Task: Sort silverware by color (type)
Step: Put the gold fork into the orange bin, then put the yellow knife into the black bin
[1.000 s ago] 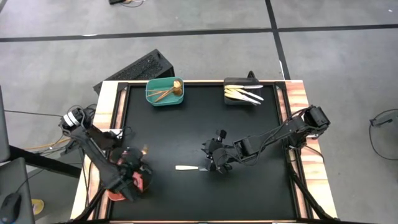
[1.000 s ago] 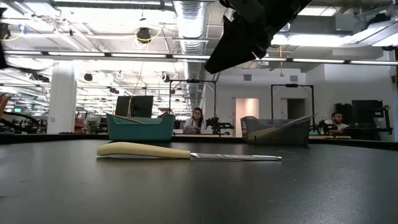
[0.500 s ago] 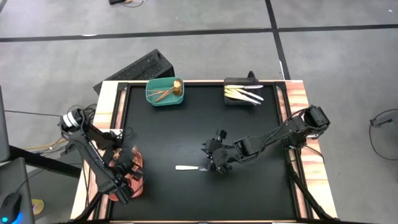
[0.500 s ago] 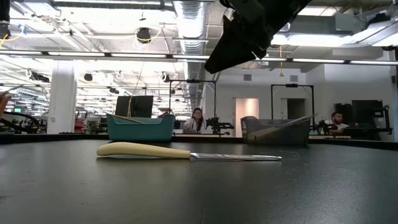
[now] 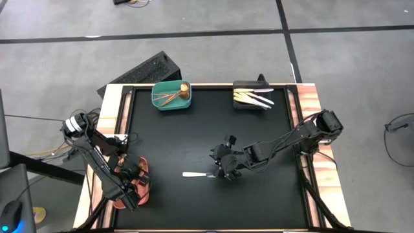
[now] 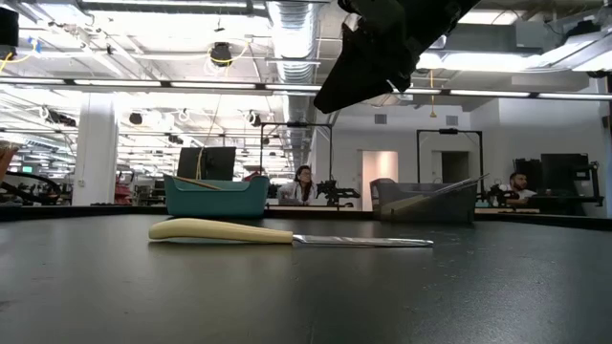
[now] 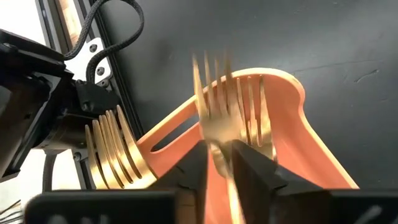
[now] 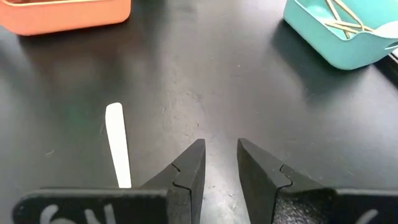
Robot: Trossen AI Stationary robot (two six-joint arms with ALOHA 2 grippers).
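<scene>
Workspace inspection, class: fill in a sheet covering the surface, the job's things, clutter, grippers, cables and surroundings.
Surface: black table top with wooden side edges.
Job's things: gold utensils in the teal bin; white-handled knives in the dark bin; gold forks in the salmon bin; one loose knife lying on the table.
Clutter: nothing seen.
Grippers: left gripper over the salmon bin, a blurred fork at it; right gripper open, hovering by the loose knife's blade end, holding nothing.
Cables: black cable on the left arm.
Surroundings: grey floor; black keyboard-like object behind the table; seated people in the room beyond.
</scene>
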